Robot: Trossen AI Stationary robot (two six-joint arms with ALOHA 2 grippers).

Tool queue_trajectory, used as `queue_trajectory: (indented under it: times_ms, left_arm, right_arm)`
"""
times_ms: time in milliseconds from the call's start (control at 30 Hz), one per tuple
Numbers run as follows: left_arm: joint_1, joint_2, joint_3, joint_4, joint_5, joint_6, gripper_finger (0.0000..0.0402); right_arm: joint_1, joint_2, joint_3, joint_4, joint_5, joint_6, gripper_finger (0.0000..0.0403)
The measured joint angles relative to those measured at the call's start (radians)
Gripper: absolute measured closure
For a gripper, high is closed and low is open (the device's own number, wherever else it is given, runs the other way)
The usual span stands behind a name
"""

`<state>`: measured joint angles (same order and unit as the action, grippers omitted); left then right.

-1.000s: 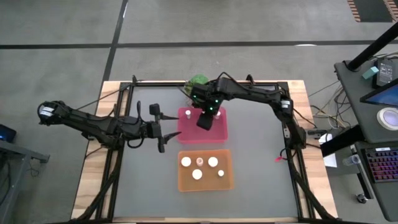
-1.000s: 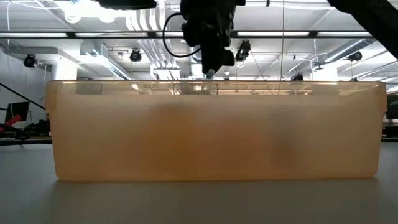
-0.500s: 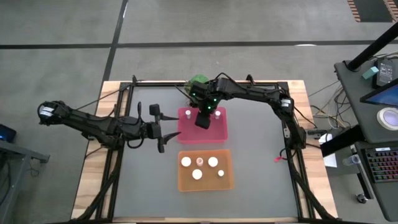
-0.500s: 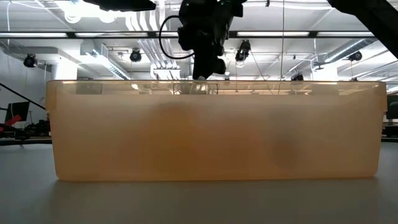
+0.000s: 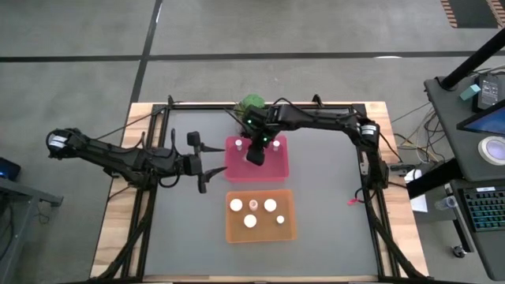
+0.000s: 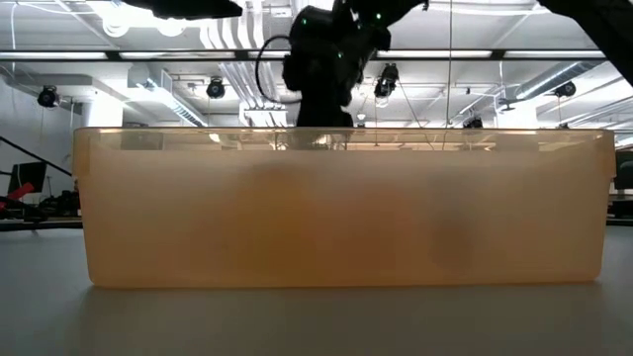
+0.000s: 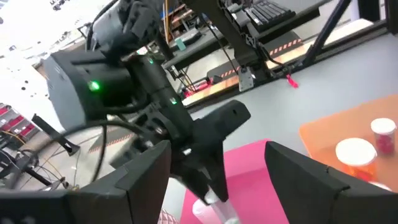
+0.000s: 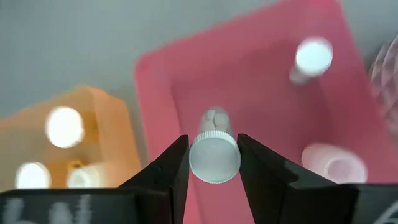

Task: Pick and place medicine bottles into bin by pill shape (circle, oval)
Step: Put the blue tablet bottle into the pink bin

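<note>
While the orange bin fills the lower centre of the high view, holding five bottles that show as white caps, the low view gives only its translucent front wall, nearest the camera.

Beyond it, at centre frame, lies the pink bin. Two capped bottles stand along its far edge, one at the left and one to the right. The right gripper hangs over this bin. In the right wrist view its jaws are partly closed on a clear bottle, the fingers pressing either side of the white cap, with small round white pills visible through the wall. The bottle is thus held in the air over the pink bin, not yet set down.

At left of centre, the left gripper waits beside the pink bin, jaws spread wide and empty. Its wrist view looks across at the right gripper and the bottle hanging from it.

At the far edge of the table, upper centre, a green plant sits behind the pink bin.

Handling, as a judgement: the bottle looks light and stiff, with a smooth plastic wall likely to slip under a loose grip. The ribbed cap and the neck just under it offer the surest hold. A release low over the bin floor would keep it from toppling.
</note>
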<state>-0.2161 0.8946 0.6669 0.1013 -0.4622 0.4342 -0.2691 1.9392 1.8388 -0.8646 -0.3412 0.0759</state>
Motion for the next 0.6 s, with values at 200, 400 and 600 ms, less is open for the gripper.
queue_trajectory:
  times_ms: [200,400,600]
  left_arm:
    - [0.000,-0.009,-0.006,0.001,0.000,0.000,0.0157]
    - [0.000,-0.008,-0.006,0.008,0.000,0.009,0.0157]
    - [0.000,-0.007,-0.010,0.028,0.000,0.018,0.0157]
  right_arm:
    - [-0.006,0.001,-0.090,0.020,0.001,0.030,0.0287]
    - [-0.009,0.001,-0.138,0.019,0.076,0.036,0.0287]
    - [-0.016,0.001,-0.160,0.007,0.081,0.045,0.0287]
